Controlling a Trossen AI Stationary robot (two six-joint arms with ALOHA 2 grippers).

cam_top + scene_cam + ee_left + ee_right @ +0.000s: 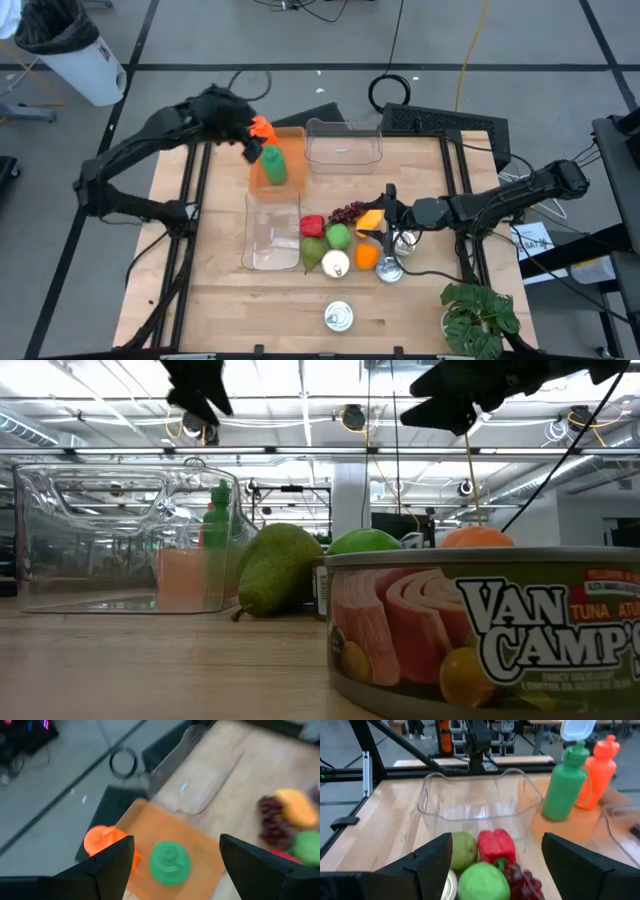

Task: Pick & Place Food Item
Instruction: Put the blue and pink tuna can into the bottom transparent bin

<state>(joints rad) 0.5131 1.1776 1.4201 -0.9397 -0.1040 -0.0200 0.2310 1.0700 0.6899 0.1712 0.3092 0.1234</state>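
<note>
The food lies in a heap on the table: a red pepper [311, 226], dark grapes [347, 212], a green round fruit [339, 236], a pear [314, 252], an orange [366, 256] and a yellow-orange wedge [371, 220]. My right gripper [386, 211] hovers open over this heap. In its wrist view, my right gripper [496, 840] has the pepper [496, 846] and the pear [462, 851] between its fingers, apart from them. My left gripper [249, 141] is open above a green bottle [169, 862] and an orange bottle [102, 840] standing in an orange-tinted bin [280, 165].
Two clear bins sit on the table, one beside the food [272, 232] and one at the far edge [345, 143]. Tuna cans stand near the heap [335, 263] and toward the near edge [340, 317]. A metal lid [389, 270] and a potted plant [480, 315] lie to the right.
</note>
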